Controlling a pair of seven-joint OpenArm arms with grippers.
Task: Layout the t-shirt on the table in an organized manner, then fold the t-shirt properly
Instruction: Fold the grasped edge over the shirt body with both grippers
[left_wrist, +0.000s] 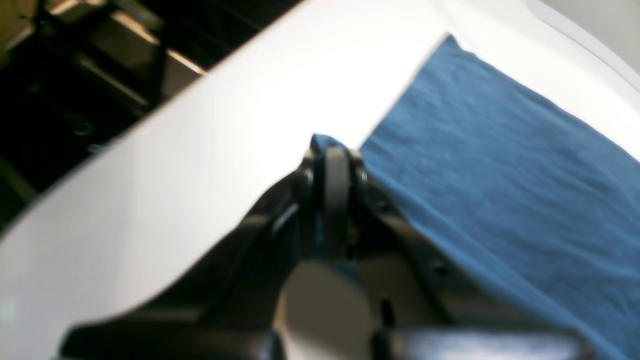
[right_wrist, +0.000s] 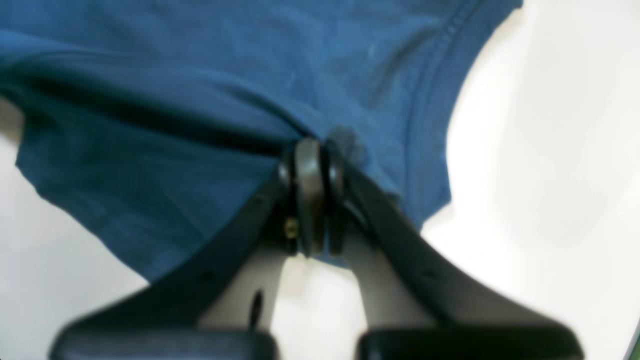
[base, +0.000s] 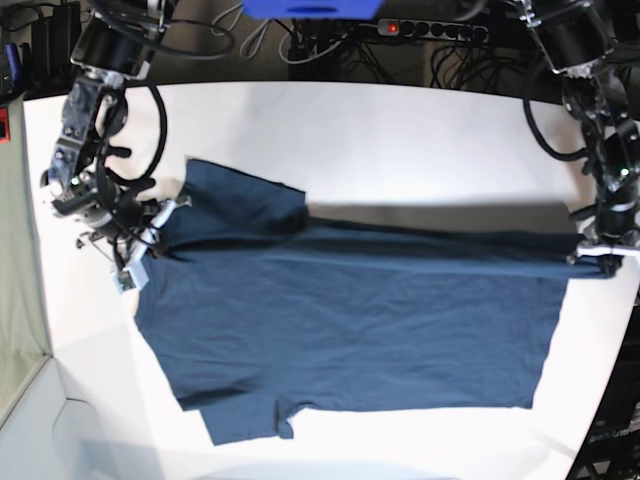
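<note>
Pinching the t-shirt (base: 340, 320): left claw (left_wrist: 336, 150), right claw (right_wrist: 314, 145).

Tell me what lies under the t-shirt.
The white table lies under the t-shirt, showing bare all around it. The cloth hides the tabletop beneath it. Both the left gripper and right gripper are shut on cloth, and a shadow band shows that edge raised.

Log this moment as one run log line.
left gripper: shut on dark navy-blue cloth t-shirt | right gripper: shut on t-shirt | white table
</note>
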